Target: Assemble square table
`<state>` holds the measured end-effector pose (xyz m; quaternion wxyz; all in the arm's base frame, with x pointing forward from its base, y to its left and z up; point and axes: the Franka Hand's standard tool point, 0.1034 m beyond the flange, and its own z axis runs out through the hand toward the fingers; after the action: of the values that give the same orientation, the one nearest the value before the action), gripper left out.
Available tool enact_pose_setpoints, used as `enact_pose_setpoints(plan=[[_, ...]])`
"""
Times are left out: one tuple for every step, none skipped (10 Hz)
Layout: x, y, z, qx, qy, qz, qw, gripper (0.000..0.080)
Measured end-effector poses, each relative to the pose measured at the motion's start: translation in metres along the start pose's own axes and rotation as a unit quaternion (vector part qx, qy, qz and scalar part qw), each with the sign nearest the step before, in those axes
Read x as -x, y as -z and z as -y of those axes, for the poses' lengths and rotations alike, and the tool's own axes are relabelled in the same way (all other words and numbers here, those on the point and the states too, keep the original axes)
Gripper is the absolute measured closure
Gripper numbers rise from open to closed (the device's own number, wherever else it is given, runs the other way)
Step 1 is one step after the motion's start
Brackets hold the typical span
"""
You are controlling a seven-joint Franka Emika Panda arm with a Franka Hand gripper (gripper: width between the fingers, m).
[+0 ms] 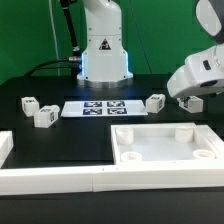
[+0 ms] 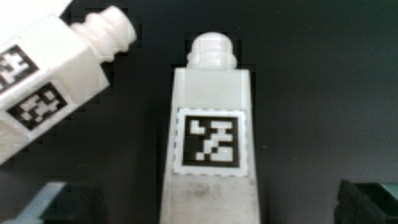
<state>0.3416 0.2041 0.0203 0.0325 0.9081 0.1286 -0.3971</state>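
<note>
We read no words or numbers, only black-and-white code tags point(image 2: 214, 140) on the marker board point(image 1: 100, 108) and the legs point(image 1: 155, 102) beside it.

Plain white on the square panel point(image 1: 165, 145), rim and sockets alike. White also on the short legs point(image 1: 44, 116), with black-and-white square tags on their faces. In the wrist view, white on the near leg point(image 2: 214, 90), with one black tag pattern in a white frame; two such tags on the second leg point(image 2: 54, 80). White with a grid of black-and-white tags on the marker board point(image 1: 98, 107). Matt black on the table point(image 1: 70, 140). White on the border bars point(image 1: 50, 178) and the arm point(image 1: 200, 70). Green on the backdrop point(image 1: 30, 40)
</note>
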Motion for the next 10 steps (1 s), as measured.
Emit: enact_pose_setpoints(plan=[[-0.001, -0.006, -0.004, -0.002, 0.012, 0.006, 1.0, 0.015], [0.0, -0.01, -0.009, -0.004, 0.019, 0.012, 1.0, 0.015], [0.002, -0.013, -0.01, -0.005, 0.02, 0.019, 1.0, 0.015], [0.005, -0.017, -0.007, -0.008, 0.013, 0.031, 0.999, 0.015], [0.004, -0.02, -0.003, -0.006, 0.015, 0.032, 0.999, 0.015], [0.004, -0.019, -0.004, -0.006, 0.015, 0.032, 0.999, 0.015], [0.004, -0.019, -0.004, -0.006, 0.015, 0.032, 0.999, 0.015], [0.004, -0.019, -0.004, -0.006, 0.015, 0.032, 0.999, 0.0271], [0.004, -0.019, -0.004, -0.006, 0.015, 0.032, 0.999, 0.0271], [0.004, -0.019, -0.004, -0.006, 0.015, 0.032, 0.999, 0.0422]])
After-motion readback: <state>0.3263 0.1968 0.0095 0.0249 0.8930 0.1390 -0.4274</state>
